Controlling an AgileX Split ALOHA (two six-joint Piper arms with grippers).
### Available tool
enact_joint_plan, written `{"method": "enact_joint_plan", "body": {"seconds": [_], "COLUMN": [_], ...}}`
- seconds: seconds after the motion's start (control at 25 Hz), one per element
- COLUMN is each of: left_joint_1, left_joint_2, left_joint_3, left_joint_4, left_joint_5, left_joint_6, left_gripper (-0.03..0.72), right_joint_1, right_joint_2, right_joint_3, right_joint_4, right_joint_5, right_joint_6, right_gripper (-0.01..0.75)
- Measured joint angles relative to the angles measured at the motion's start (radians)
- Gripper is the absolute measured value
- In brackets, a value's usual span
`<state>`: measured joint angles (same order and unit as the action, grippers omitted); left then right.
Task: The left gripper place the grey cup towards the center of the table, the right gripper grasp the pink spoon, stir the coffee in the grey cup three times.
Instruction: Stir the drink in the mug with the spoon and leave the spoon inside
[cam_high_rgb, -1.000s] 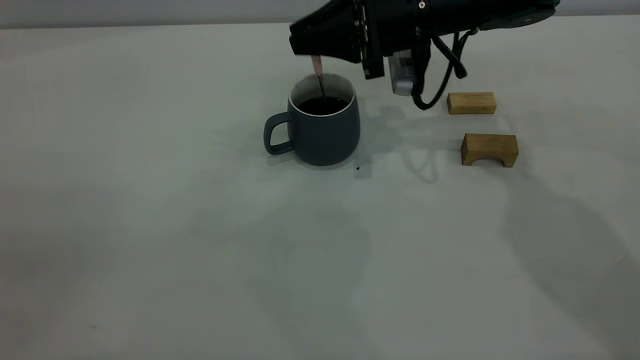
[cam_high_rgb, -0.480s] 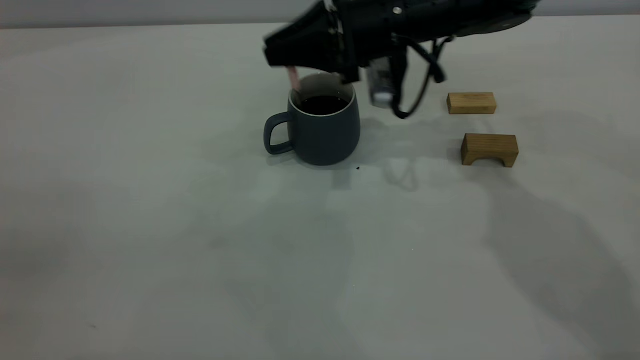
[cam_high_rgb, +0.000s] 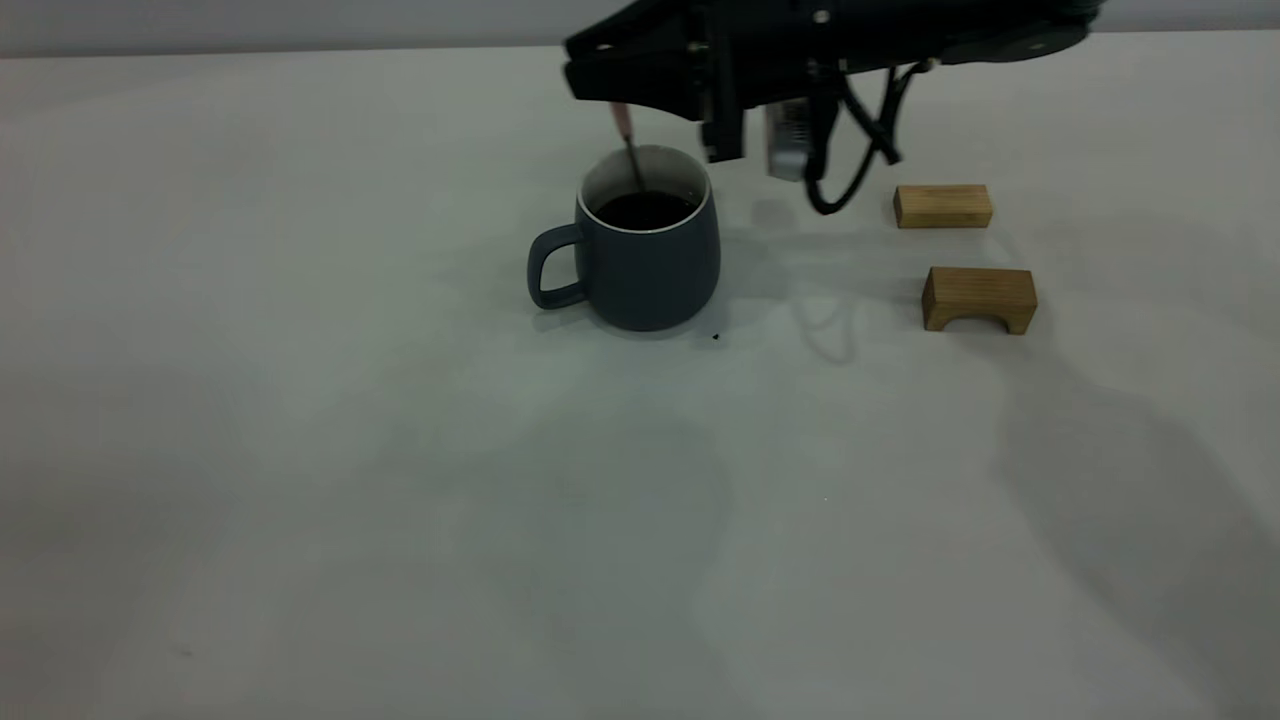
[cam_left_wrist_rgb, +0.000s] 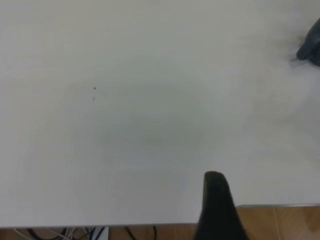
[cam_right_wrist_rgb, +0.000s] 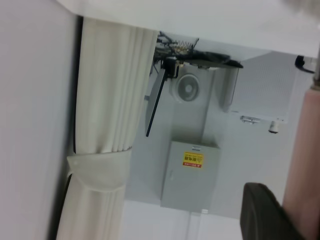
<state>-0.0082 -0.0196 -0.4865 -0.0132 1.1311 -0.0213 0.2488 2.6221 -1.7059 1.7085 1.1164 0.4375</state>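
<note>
Nearest the camera in the exterior view lies a wide bare stretch of the table (cam_high_rgb: 400, 520), pale and crossed by soft shadows. Farther in, near the middle, stands the grey cup (cam_high_rgb: 648, 262), upright, its handle turned to the view's left, with a tiny dark speck (cam_high_rgb: 715, 337) on the surface just by its base. The coffee (cam_high_rgb: 646, 210) sits dark and flat inside. To the right, well apart from the cup, are two wooden blocks (cam_high_rgb: 978, 298) — one arched, one plain behind it.

Above the cup's far rim hangs the right gripper (cam_high_rgb: 615, 88), its fingers closed on the pale handle of the pink spoon (cam_high_rgb: 630, 158); the metal neck slants down into the liquid. In the right wrist view the pink handle (cam_right_wrist_rgb: 302, 165) runs beside a dark finger.

The left gripper (cam_left_wrist_rgb: 216, 207) is off by the table edge — only one finger shows, so I cannot tell how far it is open
</note>
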Motion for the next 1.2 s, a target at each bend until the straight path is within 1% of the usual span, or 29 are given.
{"method": "enact_joint_plan", "body": {"seconds": [0.08,0.2,0.32,0.4,0.72,0.8,0.84,0.92,1.04,1.12,1.2], "left_joint_1": [0.0,0.0,0.0,0.0,0.0,0.0,0.0,0.0,0.0,0.0,0.0], "left_joint_2": [0.0,0.0,0.0,0.0,0.0,0.0,0.0,0.0,0.0,0.0,0.0], "left_joint_3": [0.0,0.0,0.0,0.0,0.0,0.0,0.0,0.0,0.0,0.0,0.0], "left_joint_4": [0.0,0.0,0.0,0.0,0.0,0.0,0.0,0.0,0.0,0.0,0.0], "left_joint_5": [0.0,0.0,0.0,0.0,0.0,0.0,0.0,0.0,0.0,0.0,0.0], "left_joint_6": [0.0,0.001,0.001,0.001,0.001,0.001,0.001,0.001,0.001,0.001,0.001], "left_gripper": [0.567,0.567,0.567,0.567,0.567,0.567,0.567,0.567,0.567,0.567,0.567], "right_joint_1": [-0.018,-0.037,-0.039,-0.031,0.002,0.003,0.003,0.003,0.003,0.003,0.003], "right_joint_2": [0.001,0.001,0.001,0.001,0.0,-0.003,-0.007,-0.019,-0.058,-0.096,-0.145], "right_joint_3": [0.0,0.0,-0.005,-0.009,-0.009,-0.009,-0.009,-0.009,-0.009,-0.009,-0.009], "right_joint_4": [-0.042,-0.125,-0.174,-0.197,-0.233,-0.239,-0.249,-0.289,-0.365,-0.428,-0.524], "right_joint_5": [0.022,0.032,0.051,0.053,0.058,0.058,0.057,0.049,0.047,0.047,0.049], "right_joint_6": [0.01,0.075,0.16,0.18,0.137,0.136,0.136,0.136,0.109,0.055,-0.006], "right_gripper": [0.13,0.13,0.13,0.13,0.13,0.143,0.164,0.245,0.425,0.516,0.575]}}
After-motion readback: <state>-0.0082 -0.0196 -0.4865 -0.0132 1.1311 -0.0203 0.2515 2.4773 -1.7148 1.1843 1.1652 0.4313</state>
